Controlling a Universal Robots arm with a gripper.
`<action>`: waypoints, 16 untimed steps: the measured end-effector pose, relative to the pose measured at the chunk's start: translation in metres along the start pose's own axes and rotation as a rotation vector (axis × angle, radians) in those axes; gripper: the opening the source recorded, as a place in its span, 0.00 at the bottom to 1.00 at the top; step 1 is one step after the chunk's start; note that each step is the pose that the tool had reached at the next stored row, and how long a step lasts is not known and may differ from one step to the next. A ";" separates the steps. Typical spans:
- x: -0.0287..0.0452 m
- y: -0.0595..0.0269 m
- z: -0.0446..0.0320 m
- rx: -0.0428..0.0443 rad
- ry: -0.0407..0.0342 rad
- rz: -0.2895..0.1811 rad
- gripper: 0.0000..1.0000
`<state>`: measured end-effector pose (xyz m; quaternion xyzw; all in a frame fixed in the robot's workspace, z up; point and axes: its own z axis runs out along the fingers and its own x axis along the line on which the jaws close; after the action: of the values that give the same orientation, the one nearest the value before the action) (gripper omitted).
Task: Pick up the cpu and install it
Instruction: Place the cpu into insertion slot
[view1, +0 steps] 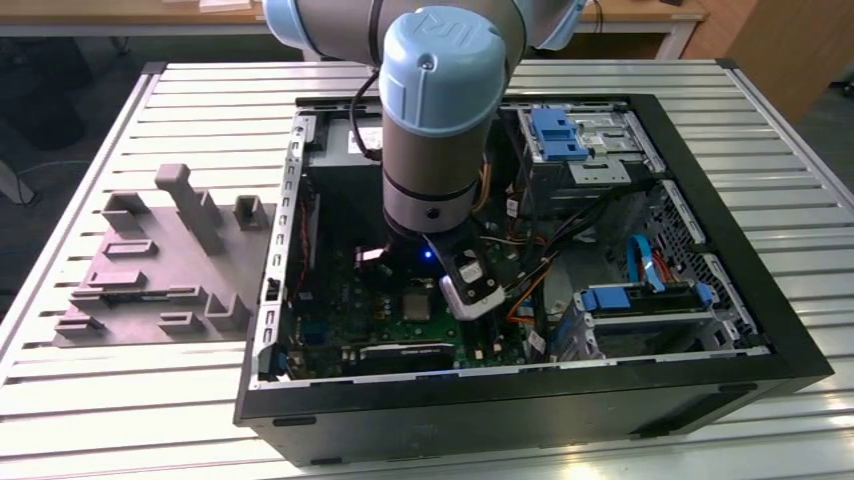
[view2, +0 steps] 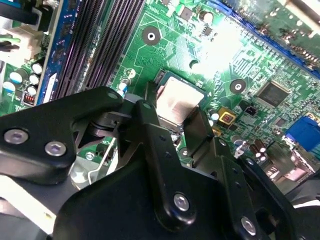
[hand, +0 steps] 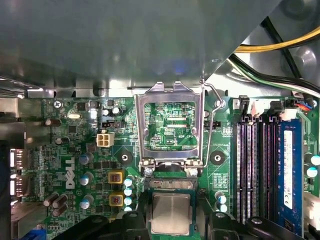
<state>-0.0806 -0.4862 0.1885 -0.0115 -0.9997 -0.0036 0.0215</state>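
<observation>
The gripper is holding the cpu. It is closed narrow, with its two black fingers hugging two opposite sides of the chip.

The arm is reaching down inside the computer case. The case is sitting in the middle of the worktop. A grey plate is lying beside the case, toward the worktop edge on the exterior view's left.

In the first wrist view the cpu is sitting right over the socket. The socket is near the middle of the green board, beside the long dark memory slots. I cannot tell if the chip is resting in the socket or hanging just above it.

I think the job right now is setting the chip down into its seat. To do this well, the chip should be going down flat and not tipping. Its four sides should be lining up with the socket sides. The push should be very soft, because a socket like this can get hurt by a hard or crooked push. The metal frame is lying flipped open next to the socket, so it is not getting in the way.

The cpu is looking like a small, thin square. Its top is a dull silver-grey and is catching a bit of light. A thin green rim is showing around the silver part.
</observation>
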 end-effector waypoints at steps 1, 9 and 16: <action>0.0000 0.0000 0.0001 -0.0004 0.0000 0.000 0.46; 0.0004 0.0003 -0.0060 -0.0044 -0.0003 -0.001 0.46; 0.0003 0.0004 -0.0058 -0.0279 0.0005 -0.011 0.46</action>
<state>-0.0806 -0.4858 0.1943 -0.0062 -0.9996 -0.0177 0.0215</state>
